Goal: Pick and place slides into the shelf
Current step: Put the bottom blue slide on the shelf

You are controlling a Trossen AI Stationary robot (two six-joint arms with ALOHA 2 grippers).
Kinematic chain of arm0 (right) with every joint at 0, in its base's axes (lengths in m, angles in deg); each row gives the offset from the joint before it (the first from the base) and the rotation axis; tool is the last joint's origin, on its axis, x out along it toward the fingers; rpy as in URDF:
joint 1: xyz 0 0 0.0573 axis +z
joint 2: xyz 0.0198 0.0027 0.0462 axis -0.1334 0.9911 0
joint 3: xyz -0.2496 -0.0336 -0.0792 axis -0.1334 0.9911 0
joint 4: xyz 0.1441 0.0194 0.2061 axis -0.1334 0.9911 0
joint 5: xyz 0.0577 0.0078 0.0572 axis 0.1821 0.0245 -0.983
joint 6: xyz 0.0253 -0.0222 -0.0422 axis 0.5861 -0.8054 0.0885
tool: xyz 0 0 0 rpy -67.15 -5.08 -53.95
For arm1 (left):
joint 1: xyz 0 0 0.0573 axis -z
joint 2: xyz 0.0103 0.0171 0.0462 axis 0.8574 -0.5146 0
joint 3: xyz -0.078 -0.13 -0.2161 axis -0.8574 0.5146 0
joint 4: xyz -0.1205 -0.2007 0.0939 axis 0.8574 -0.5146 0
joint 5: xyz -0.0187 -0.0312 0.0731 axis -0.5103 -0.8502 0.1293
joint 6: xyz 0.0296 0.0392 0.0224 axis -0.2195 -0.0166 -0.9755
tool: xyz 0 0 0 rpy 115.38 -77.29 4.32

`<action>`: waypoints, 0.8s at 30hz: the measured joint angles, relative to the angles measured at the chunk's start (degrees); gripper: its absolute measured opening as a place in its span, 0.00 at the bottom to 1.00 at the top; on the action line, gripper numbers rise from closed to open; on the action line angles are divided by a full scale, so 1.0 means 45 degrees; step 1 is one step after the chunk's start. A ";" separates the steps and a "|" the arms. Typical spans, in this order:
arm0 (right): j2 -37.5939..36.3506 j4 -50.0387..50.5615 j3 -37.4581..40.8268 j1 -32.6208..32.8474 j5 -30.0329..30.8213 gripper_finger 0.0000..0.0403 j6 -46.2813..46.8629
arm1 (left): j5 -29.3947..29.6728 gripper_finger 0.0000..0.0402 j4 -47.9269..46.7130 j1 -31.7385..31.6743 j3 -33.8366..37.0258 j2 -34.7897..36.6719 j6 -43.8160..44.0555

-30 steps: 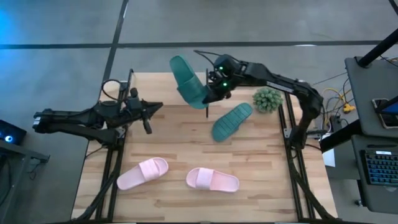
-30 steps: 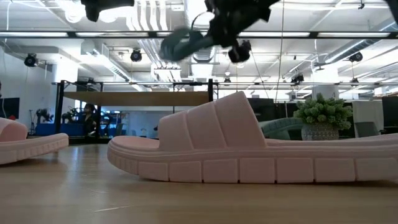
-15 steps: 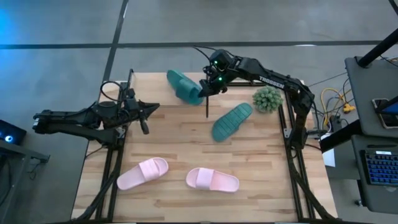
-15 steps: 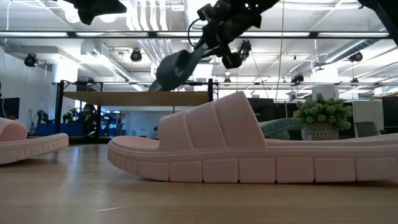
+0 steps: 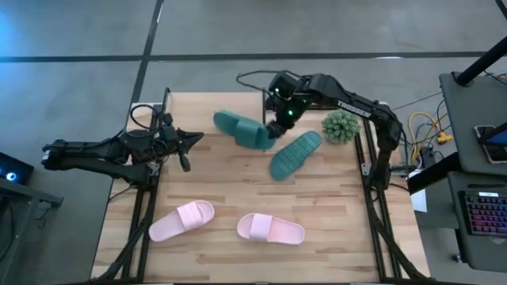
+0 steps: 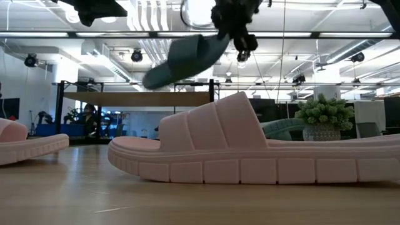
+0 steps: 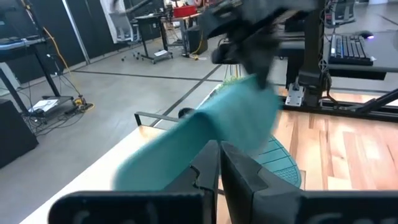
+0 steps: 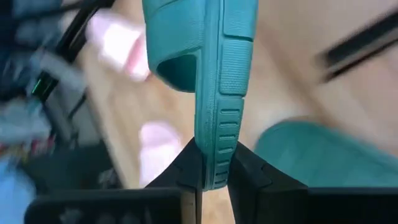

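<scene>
My right gripper is shut on a teal slide, held in the air over the far middle of the table; in the low view the slide tilts with its heel end lower. The other teal slide lies flat on the table beside it. Two pink slides lie near the front edge. The shelf stands at the far edge, its wood top on a black frame. My left gripper is shut and empty, hovering at the table's left side. My right gripper pinches the teal slide's sole at one end between its two fingers, one finger on the footbed side and one on the underside. The slide runs out away from the fingers, strap farther along. It is lifted clear, tilted with its free end lower.
A fuzzy green ball plant stands at the far right, close to the right arm. A black shelf post stands just beyond the held slide. Bare wood lies between the teal slides and the pink ones.
My right gripper has swung the teal slide about in the air. The slide tipped steeply heel-down, then came flatter, and it has shifted a little toward the table's near edge. The left arm has kept still.
</scene>
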 joint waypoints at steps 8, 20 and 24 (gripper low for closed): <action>-0.0565 0.0878 -0.0015 0.1216 -0.1859 0.09 -0.2512 | 0.0000 0.00 0.0008 0.0000 0.0000 -0.0284 0.0005; 0.0294 0.3532 0.2071 0.2027 -0.1300 0.13 -0.2750 | -0.0008 0.00 0.0032 0.0003 0.0000 -0.0901 0.0561; 0.0236 0.3269 0.2910 0.2270 0.0464 0.16 -0.2331 | -0.0024 0.00 0.0037 0.0005 0.0000 -0.1003 0.0685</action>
